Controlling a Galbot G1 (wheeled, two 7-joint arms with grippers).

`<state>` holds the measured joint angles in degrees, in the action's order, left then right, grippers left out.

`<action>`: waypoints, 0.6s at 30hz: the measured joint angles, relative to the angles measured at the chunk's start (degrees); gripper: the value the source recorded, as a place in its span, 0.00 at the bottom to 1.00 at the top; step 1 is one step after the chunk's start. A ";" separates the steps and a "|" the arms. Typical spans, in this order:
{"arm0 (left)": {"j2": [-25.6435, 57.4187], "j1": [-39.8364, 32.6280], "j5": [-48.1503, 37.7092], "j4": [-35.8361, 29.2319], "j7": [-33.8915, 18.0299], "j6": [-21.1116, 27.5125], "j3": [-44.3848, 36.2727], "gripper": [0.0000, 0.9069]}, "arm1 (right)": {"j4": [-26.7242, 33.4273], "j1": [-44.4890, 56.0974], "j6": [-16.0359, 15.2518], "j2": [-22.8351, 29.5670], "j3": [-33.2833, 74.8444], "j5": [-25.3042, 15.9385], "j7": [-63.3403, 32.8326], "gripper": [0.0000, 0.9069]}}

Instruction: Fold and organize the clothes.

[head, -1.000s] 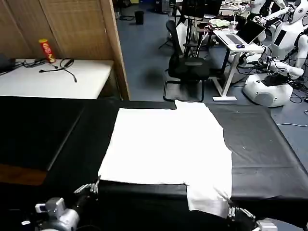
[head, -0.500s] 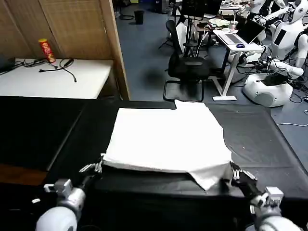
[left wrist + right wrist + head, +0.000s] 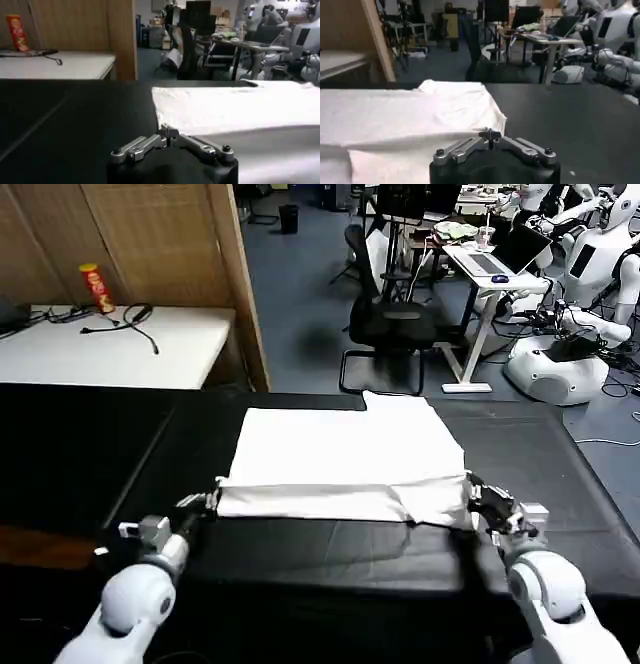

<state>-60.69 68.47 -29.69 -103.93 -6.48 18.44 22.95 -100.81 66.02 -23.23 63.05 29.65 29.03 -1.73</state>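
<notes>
T-shirt [image 3: 345, 459] plain side up on black table cloth [image 3: 540, 474], near hem doubled over, left gripper [image 3: 205, 502] and right gripper [image 3: 474, 493] each clamped on a hem corner

1. One white T-shirt [image 3: 345, 464] is counted on the black-covered bench [image 3: 540, 474].
2. Two end effectors are counted: the left end effector [image 3: 205, 504] and the right end effector [image 3: 478, 496], each pinched closed on a shirt edge.
3. One white bench [image 3: 110, 349] is seen behind, with one red can [image 3: 96, 288] standing on it.
4. One black office chair [image 3: 392, 324] is counted.
</notes>
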 joint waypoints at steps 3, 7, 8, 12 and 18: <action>-0.13 -0.95 -0.02 0.98 0.07 0.03 -0.27 0.97 | -1.35 1.21 -0.43 -0.71 0.65 0.67 1.27 0.97; 0.39 -0.54 -0.03 0.84 0.21 0.45 0.17 0.97 | -5.95 5.20 -0.87 -1.93 2.44 0.86 2.15 0.97; 0.60 -0.26 -0.04 0.56 0.24 0.55 0.35 0.97 | -7.21 6.39 -0.90 -2.26 2.99 0.76 2.25 0.97; 1.39 1.52 -0.04 -0.82 0.66 1.08 1.31 0.97 | -11.56 11.60 -1.12 -2.67 4.99 -0.43 2.44 0.97; 1.86 6.10 -1.64 -3.54 1.59 2.05 2.72 0.97 | -13.03 17.48 -0.89 -2.38 6.53 -1.35 2.86 0.83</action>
<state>-58.83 74.56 -31.33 -107.47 -4.89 20.49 25.68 -113.84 83.50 -24.11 60.68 36.18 27.68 1.13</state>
